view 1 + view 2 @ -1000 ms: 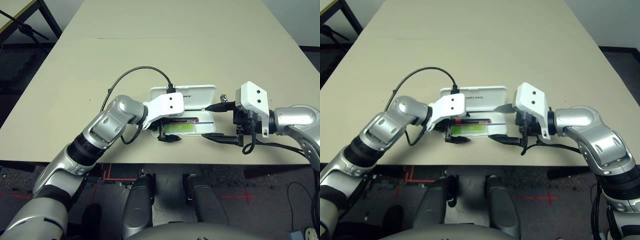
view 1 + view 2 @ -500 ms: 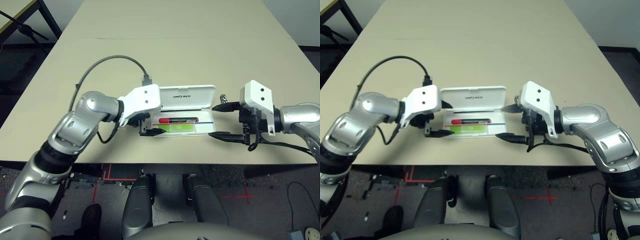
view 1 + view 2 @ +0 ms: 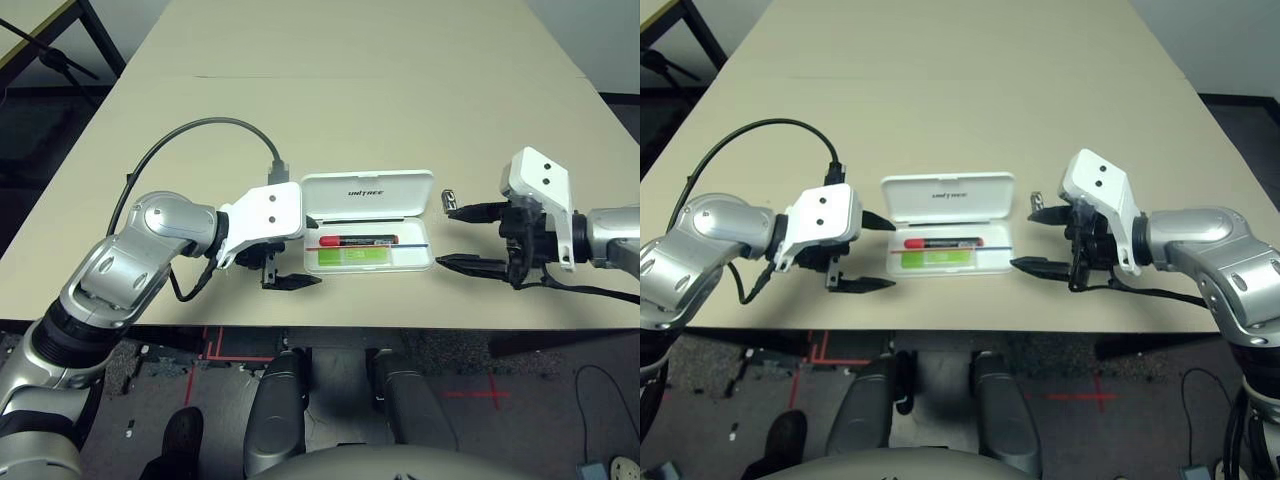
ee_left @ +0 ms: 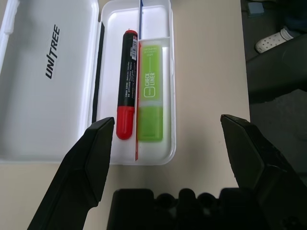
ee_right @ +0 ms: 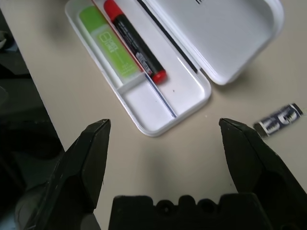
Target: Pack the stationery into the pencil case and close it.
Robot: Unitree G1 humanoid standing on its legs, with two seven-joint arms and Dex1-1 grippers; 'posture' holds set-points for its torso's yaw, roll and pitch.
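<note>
The white pencil case [image 3: 412, 256] lies open near the table's front edge, its lid [image 4: 48, 81] flat behind the tray. In the tray, the red marker [image 3: 355, 240] lies beside the light green highlighter [image 4: 150, 91]. A tiny black-and-silver piece [image 3: 447, 199] rests on the table just right of the case, also seen as the piece [image 5: 278, 119] in the right wrist view. My left gripper [image 3: 890, 253] stands open just left of the case, holding nothing. To the case's right, my right gripper [image 3: 445, 237] is open too, its far finger near the small piece.
A black cable [image 3: 190, 140] loops up from my left wrist over the table. The table's front edge [image 3: 350, 322] runs close below the case and both grippers. Broad bare tabletop [image 3: 350, 90] stretches behind the case.
My left gripper has pulled back out of the case to the left, leaving the highlighter in the tray. My right gripper has drawn away to the right.
</note>
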